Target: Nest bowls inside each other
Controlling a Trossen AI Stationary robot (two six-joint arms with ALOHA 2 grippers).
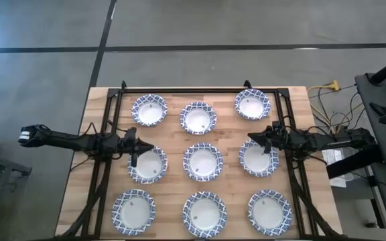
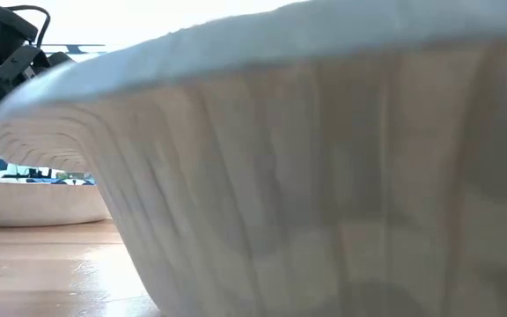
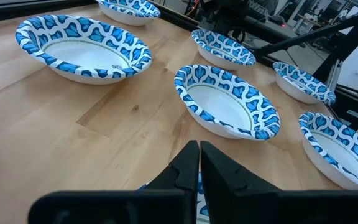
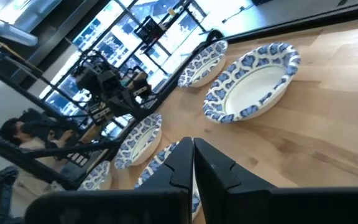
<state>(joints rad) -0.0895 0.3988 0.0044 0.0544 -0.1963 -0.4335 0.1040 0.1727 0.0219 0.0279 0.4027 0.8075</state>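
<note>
Nine blue-and-white patterned bowls stand upright on their bases in three rows of three on the wooden table. My left gripper (image 1: 143, 148) is shut and sits low over the far rim of the middle-left bowl (image 1: 147, 166); its pattern shows under the fingers (image 3: 145, 185). My right gripper (image 1: 256, 139) is shut too, well above the far rim of the middle-right bowl (image 1: 259, 159), whose rim (image 4: 163, 158) shows beside the fingers. Whether the left gripper touches its bowl cannot be told. The centre bowl (image 1: 202, 161) (image 3: 225, 102) lies between them. One bowl (image 2: 324, 176) fills the low view.
A black frame (image 1: 116, 100) runs around the table, with rails along both sides and the far edge. Cables and equipment (image 1: 340, 127) lie past the right edge. Strips of bare wood (image 1: 174, 144) separate the bowls. A person sits in the room beyond (image 4: 17, 134).
</note>
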